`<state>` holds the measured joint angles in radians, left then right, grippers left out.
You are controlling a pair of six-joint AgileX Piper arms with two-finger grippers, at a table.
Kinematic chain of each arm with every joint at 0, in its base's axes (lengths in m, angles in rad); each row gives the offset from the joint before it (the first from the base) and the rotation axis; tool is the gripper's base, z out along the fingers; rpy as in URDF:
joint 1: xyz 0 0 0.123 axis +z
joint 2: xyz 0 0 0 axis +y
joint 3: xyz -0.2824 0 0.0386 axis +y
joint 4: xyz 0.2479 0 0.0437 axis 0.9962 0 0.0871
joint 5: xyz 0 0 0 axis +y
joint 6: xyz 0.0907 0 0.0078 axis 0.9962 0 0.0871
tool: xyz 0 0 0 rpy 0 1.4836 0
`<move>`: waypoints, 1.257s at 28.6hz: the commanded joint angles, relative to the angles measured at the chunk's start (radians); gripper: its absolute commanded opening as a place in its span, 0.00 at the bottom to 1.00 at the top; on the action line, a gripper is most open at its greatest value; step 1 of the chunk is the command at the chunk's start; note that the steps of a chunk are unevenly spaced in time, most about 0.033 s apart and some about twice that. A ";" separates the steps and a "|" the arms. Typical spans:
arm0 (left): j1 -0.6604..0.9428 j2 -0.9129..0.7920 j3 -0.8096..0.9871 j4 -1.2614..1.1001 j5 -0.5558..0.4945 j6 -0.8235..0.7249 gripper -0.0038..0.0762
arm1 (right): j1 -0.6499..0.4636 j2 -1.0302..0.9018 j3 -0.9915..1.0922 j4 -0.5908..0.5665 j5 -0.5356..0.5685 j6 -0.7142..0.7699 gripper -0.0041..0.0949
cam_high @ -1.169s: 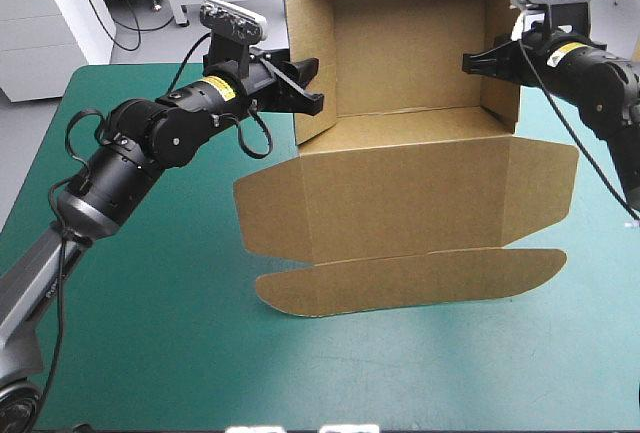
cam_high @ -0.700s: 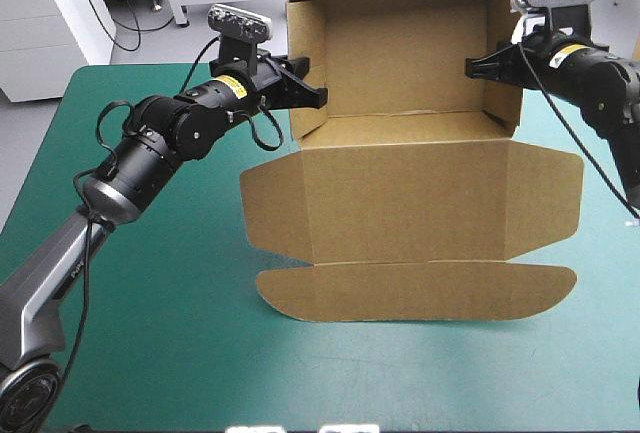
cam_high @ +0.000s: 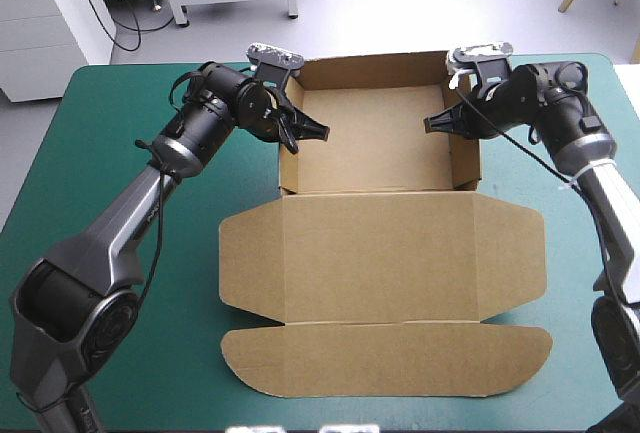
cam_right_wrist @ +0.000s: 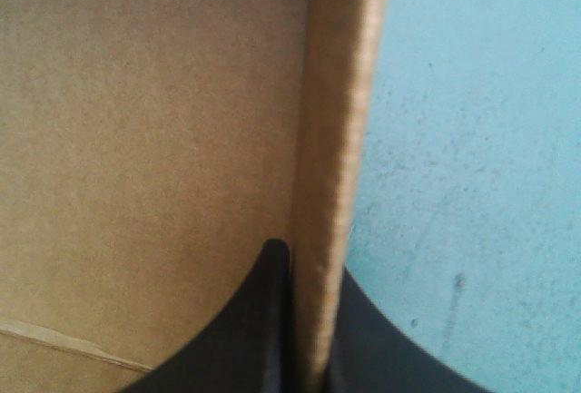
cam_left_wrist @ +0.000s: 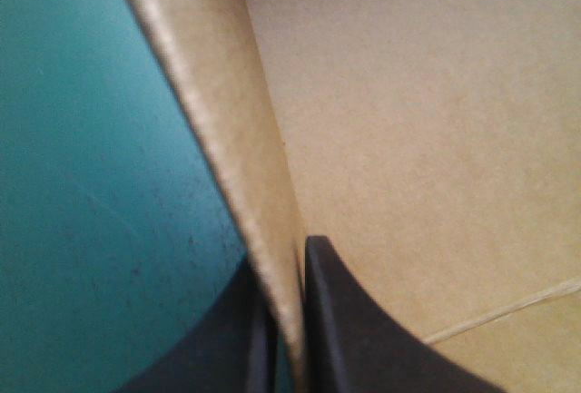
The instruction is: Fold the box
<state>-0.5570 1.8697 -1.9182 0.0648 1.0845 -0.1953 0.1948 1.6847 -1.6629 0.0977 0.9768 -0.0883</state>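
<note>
1. High view, left side: the left end effector (cam_high: pixel 322 133) is clamped on the left wall (cam_high: pixel 287 158) of the tray. The left wrist view shows the board pinched between its black fingers (cam_left_wrist: pixel 363 338).
2. At the middle of the teal-green table (cam_high: pixel 130 333) lies the brown box (cam_high: pixel 380 253). Its tray sits toward the far edge with its walls raised, and the lid panel lies flat toward the near edge.
3. On the right, the right end effector (cam_high: pixel 432 123) likewise grips the right wall (cam_high: pixel 466 153), one finger on each side of it.
4. To do this step well, both arms should probably hold their walls upright and move together. An uneven pull could skew the tray or untuck a corner. Each grip is best let go only once its wall stands by itself.
</note>
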 commanded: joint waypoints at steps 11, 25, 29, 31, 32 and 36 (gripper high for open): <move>-0.032 0.100 -0.049 -0.128 0.138 0.099 0.17 | 0.051 0.111 -0.032 0.116 0.161 -0.030 0.02; 0.024 0.110 -0.049 -0.150 0.196 0.089 0.76 | 0.049 0.142 -0.032 0.091 0.171 -0.012 0.85; 0.023 0.098 -0.049 -0.150 0.196 0.096 0.76 | 0.049 0.142 -0.032 0.090 0.157 -0.007 0.97; 0.023 0.084 -0.049 -0.142 0.192 0.101 0.76 | 0.049 0.142 -0.032 0.089 0.155 -0.007 0.96; 0.023 0.075 -0.049 -0.140 0.189 0.105 0.76 | 0.049 0.142 -0.032 0.086 0.153 -0.007 0.95; 0.023 0.026 -0.049 -0.134 0.169 0.138 0.76 | 0.049 0.123 -0.034 0.086 0.132 -0.007 0.95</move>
<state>-0.5331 1.9996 -1.9350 -0.0616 1.2435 -0.0751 0.2442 1.8795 -1.6647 0.1764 1.1417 -0.0923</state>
